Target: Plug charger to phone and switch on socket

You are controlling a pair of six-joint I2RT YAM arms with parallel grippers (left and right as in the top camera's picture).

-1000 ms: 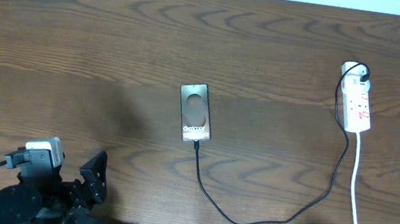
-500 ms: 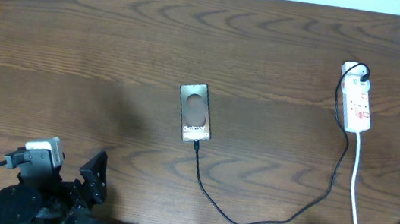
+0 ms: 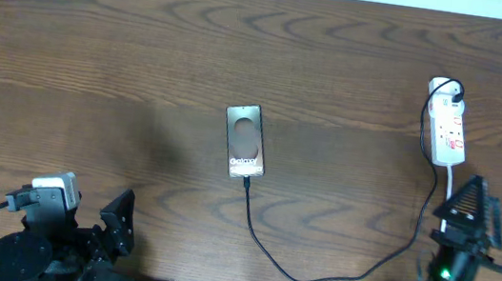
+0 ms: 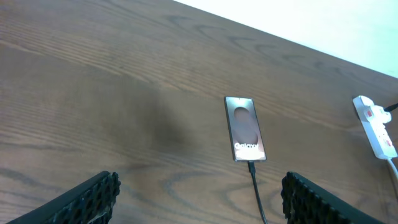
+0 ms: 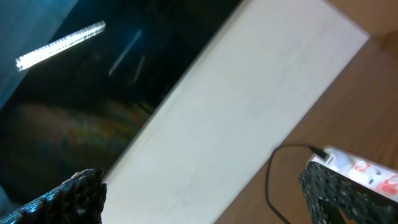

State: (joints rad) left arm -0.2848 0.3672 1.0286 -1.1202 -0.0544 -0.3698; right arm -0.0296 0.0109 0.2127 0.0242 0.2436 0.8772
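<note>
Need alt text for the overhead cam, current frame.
A phone lies in the middle of a dark wooden table, with the black charger cable running from its near edge and looping right to a white socket strip at the far right. The right pincer points at the strip from just short of it. The left pincer is at the near-left edge.

The right arm's black two-fingered hand (image 3: 471, 190) has swung in over the dark wooden bench (image 3: 98, 55). A second ago it was out of the overhead view, and half a second ago only a dark corner showed at the edge. Now it points at the narrow white power strip with red switch marks (image 3: 448, 134) just ahead of its fingertips, and its arm covers most of the strip's white cord (image 3: 449, 179).
</note>
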